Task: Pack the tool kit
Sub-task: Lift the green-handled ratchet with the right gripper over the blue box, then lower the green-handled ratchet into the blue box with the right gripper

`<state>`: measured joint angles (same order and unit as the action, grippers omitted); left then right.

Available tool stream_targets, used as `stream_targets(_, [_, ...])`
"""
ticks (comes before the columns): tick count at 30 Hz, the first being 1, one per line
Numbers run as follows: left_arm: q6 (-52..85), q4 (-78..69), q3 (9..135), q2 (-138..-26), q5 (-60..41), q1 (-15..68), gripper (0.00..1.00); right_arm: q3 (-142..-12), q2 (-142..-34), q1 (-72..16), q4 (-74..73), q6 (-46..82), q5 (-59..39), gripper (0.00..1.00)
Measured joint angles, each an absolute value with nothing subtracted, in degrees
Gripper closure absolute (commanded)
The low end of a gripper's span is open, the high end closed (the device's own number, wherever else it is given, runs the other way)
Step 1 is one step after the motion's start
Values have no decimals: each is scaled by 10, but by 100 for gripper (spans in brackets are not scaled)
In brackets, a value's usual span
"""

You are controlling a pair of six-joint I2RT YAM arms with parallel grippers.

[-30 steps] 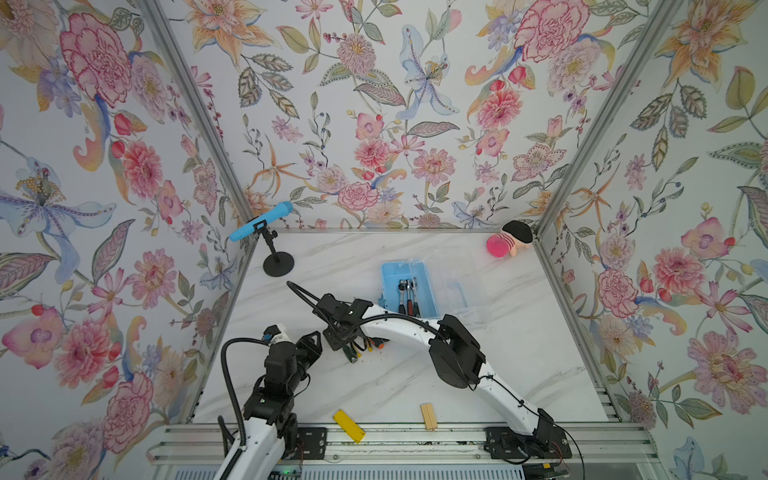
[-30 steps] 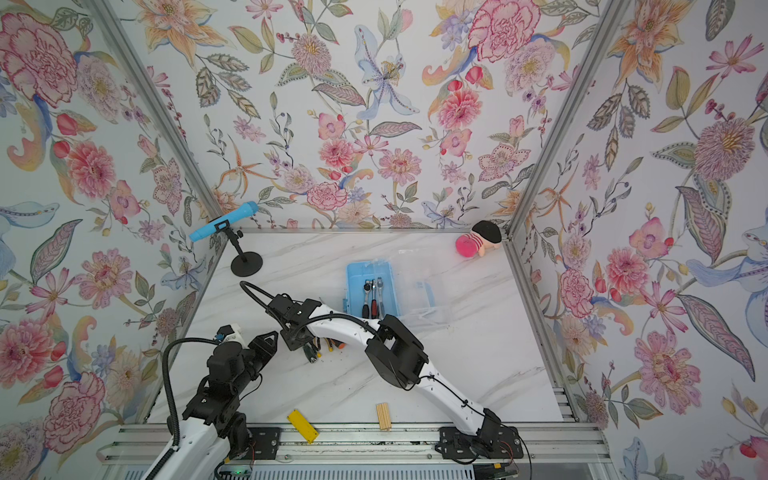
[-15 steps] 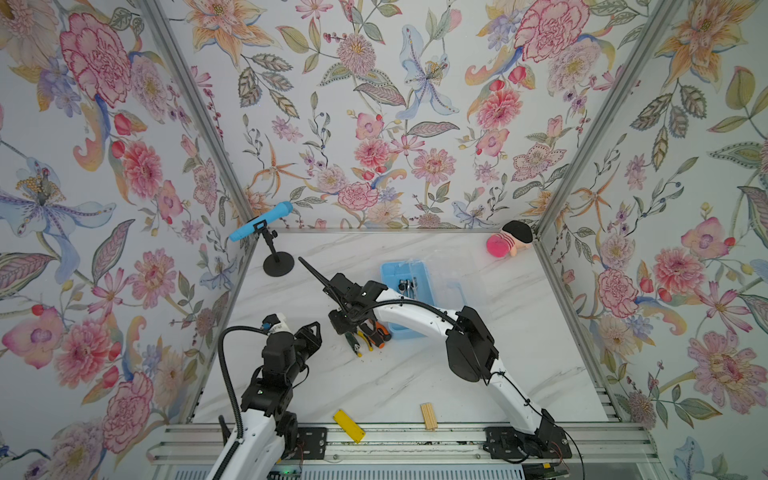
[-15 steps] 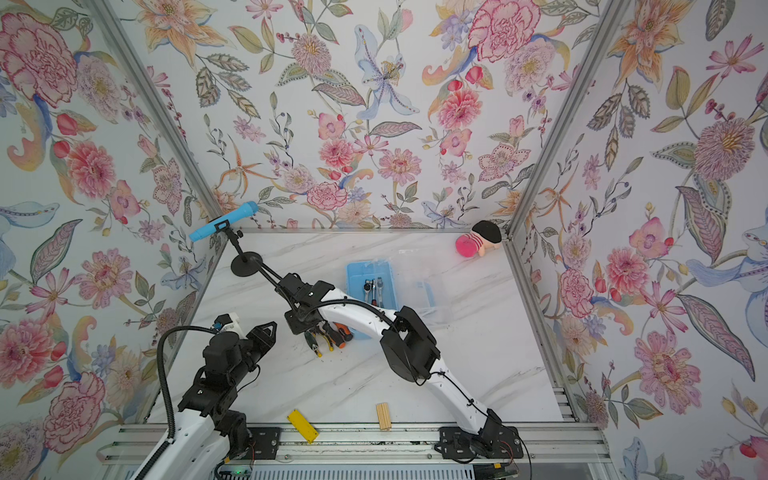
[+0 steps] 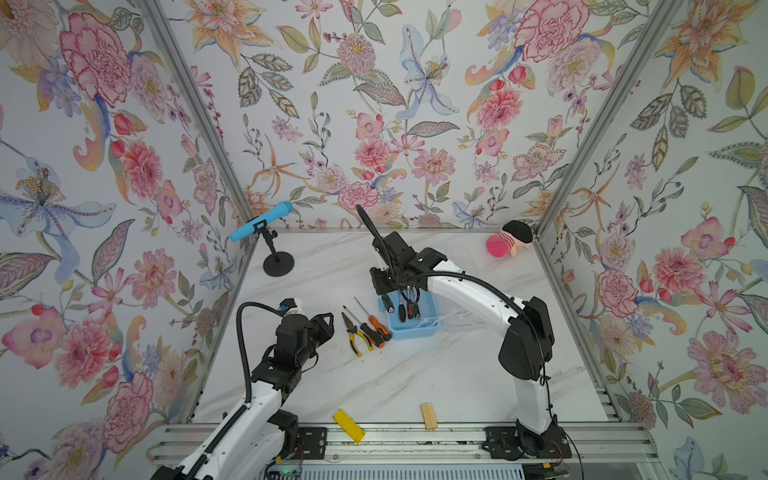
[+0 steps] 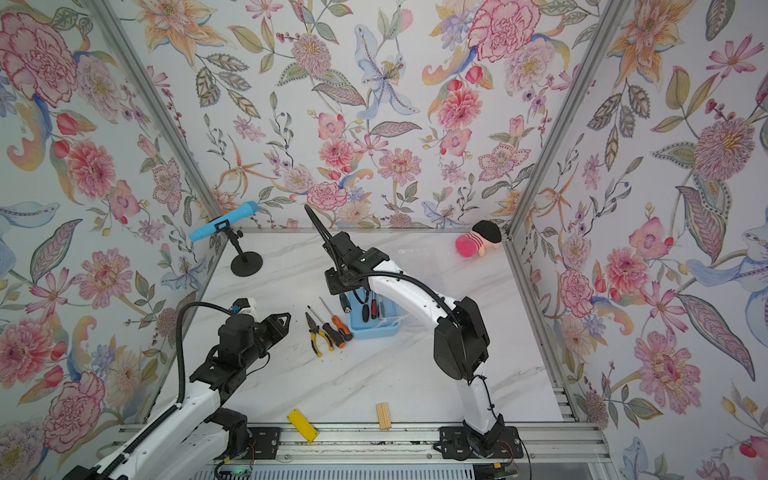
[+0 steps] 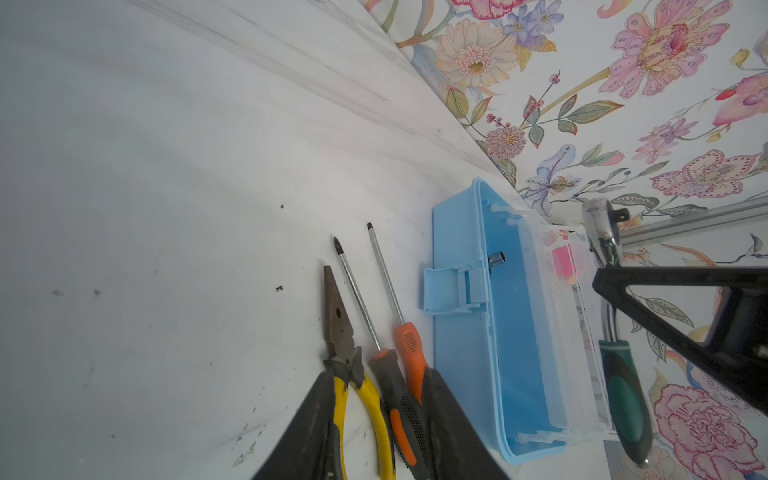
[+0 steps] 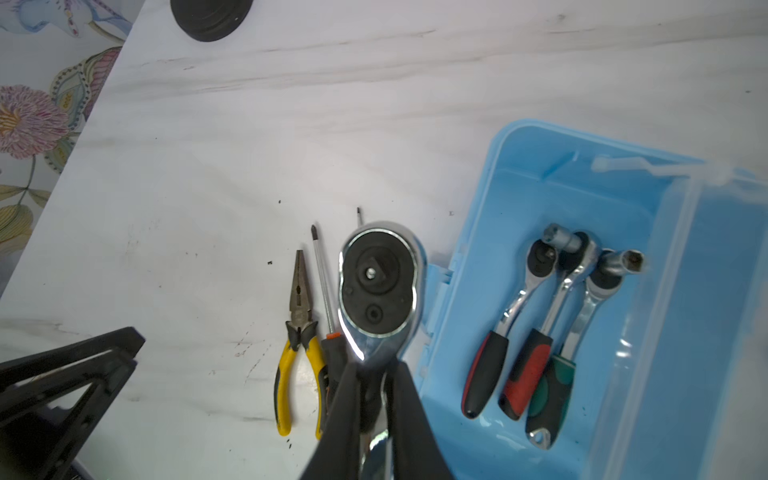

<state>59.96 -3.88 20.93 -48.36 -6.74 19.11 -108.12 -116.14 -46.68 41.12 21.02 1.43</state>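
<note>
Table (image 5: 415, 374), one, marble-patterned; it carries all we list below.

Tool box (image 5: 411, 330), one, light blue, mid-table. Its clear lid (image 8: 723, 311) is thrown back, we judge so the mouth is free for loading.

Right gripper (image 8: 376, 370), one; jaws clamped on the held ratchet (image 8: 380, 282) just below its head, which hangs over the box's latch wall. We judge this tool is being packed.

Left gripper (image 7: 378, 399), one; jaws apart and empty, aimed along the loose tools' handles, we judge ready for the next pick.

Microphone (image 5: 259, 226) on its stand, one, and plush toy (image 5: 507, 243), one; both at the far edge, no part of the kit.

Ratchets, four: the held one, plus three packed ratchets (image 8: 536, 332) lying lengthwise side by side in the box, heads at one end, which we judge saves room.

Pliers (image 5: 355, 334), one, yellow-handled, on the table beside the box.

Screwdrivers, two: orange-handled screwdriver (image 7: 409, 353) and dark-handled screwdriver (image 7: 392, 386), parallel between pliers and box; unpacked.

Yellow block (image 5: 349, 425), one, and wooden block (image 5: 428, 415), one; both at the near edge.
</note>
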Motion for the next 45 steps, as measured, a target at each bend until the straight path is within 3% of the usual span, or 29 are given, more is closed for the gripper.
stream_targets(8, [597,-92,225,-542,-66,225,61,-1018,-1167,-417,392,210,19,100])
stream_targets(20, [582,-81,252,-578,-51,256,61,-1059,-1293,-397,350,221,1,100])
stream_targets(32, [579,-30,232,-585,-22,287,60,-1088,-1306,-396,336,239,-4,100])
stream_targets(45, [574,11,232,-576,20,306,58,-1089,-1306,-404,335,246,10,76])
